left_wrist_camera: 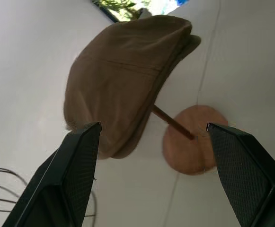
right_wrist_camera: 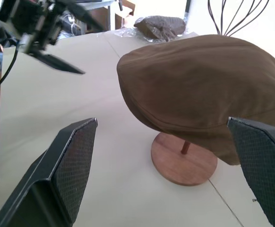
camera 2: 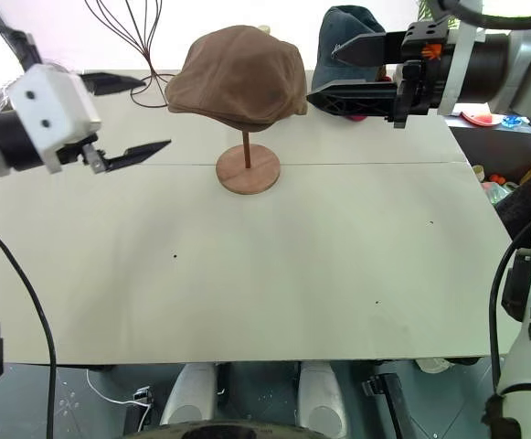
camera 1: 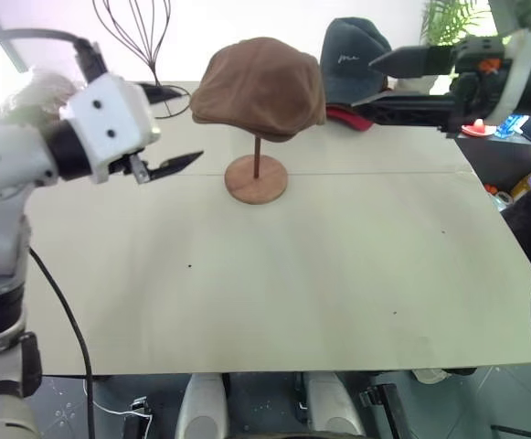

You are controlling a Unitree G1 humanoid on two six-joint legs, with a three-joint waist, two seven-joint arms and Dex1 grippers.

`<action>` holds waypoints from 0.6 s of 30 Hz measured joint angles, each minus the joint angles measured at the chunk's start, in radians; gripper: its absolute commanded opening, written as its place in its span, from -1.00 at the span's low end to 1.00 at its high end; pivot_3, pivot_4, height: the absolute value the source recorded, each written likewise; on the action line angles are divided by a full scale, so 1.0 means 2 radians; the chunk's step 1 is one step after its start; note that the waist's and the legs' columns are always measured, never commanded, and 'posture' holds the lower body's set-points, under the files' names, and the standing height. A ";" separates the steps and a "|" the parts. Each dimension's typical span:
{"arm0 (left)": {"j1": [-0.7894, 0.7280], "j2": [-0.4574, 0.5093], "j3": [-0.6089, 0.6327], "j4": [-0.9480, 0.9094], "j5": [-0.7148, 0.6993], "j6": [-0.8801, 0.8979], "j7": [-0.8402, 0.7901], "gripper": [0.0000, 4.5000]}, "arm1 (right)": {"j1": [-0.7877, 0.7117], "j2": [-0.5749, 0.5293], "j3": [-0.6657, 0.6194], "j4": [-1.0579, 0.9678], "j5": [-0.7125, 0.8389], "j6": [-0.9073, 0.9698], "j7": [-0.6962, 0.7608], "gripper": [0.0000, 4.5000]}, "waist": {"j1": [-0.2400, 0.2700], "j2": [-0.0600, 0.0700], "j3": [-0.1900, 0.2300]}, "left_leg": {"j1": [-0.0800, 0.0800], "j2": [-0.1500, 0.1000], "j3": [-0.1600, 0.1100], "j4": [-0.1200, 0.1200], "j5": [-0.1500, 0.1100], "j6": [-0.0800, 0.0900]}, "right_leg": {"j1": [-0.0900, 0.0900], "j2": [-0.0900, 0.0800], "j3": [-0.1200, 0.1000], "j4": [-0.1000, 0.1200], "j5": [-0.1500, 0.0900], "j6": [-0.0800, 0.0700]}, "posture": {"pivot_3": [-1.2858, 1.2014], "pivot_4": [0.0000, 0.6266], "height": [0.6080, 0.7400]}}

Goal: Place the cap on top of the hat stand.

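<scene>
The brown cap (camera 1: pixel 258 87) sits on top of the wooden hat stand (camera 1: pixel 256 179), drooping over its top disc and hiding it; the thin pole and round base show beneath. My left gripper (camera 1: pixel 195 123) hangs to the left of the cap, apart from it, open and empty. In the left wrist view its fingers (left_wrist_camera: pixel 75 161) spread wide, with the cap (left_wrist_camera: pixel 123 80) beyond them. My right gripper (camera 1: pixel 364 82) hovers just right of the cap, open with nothing in it. The right wrist view shows the cap (right_wrist_camera: pixel 208 90) past its fingers (right_wrist_camera: pixel 73 165).
A dark grey baseball cap (camera 1: pixel 356 55) rests on a red cap (camera 1: pixel 343 116) behind my right gripper. A black wire head-shaped stand (camera 1: pixel 132 27) rises at the back left. Small clutter (camera 1: pixel 512 123) lies off the table's right edge. The pale table (camera 1: pixel 274 293) stretches wide in front.
</scene>
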 measured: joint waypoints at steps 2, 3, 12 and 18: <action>0.013 0.034 0.031 0.000 -0.078 0.079 -0.034 0.65 | 0.010 -0.001 0.007 -0.009 -0.017 -0.026 0.002 1.00 | -0.002 0.000 0.000 | 0.000 0.000 0.000 0.000 0.000 0.000 | 0.000 0.000 0.000 0.000 0.000 0.000 | 0.03 -0.52 0.82; 0.011 0.048 0.046 0.011 -0.109 0.114 -0.046 0.65 | 0.021 -0.001 0.012 -0.020 -0.027 -0.040 0.003 1.00 | -0.002 0.000 0.000 | 0.000 0.000 0.000 0.000 0.000 0.000 | 0.000 0.000 0.000 0.000 0.000 0.000 | 0.03 -0.52 0.82; -0.125 0.175 0.049 0.254 -0.247 0.252 -0.149 0.65 | 0.086 0.082 0.093 -0.177 -0.120 -0.153 -0.062 1.00 | -0.009 0.000 0.000 | 0.001 0.000 -0.001 0.000 0.000 0.000 | 0.000 0.000 0.000 0.002 -0.001 0.001 | 0.03 -0.52 0.82; -0.161 0.178 -0.037 0.305 -0.227 0.219 -0.194 0.65 | 0.085 0.159 0.177 -0.129 -0.263 -0.257 -0.145 1.00 | -0.010 -0.001 0.000 | 0.000 0.000 -0.001 0.001 0.000 0.000 | -0.001 0.000 0.000 0.003 -0.001 0.001 | 0.03 -0.52 0.82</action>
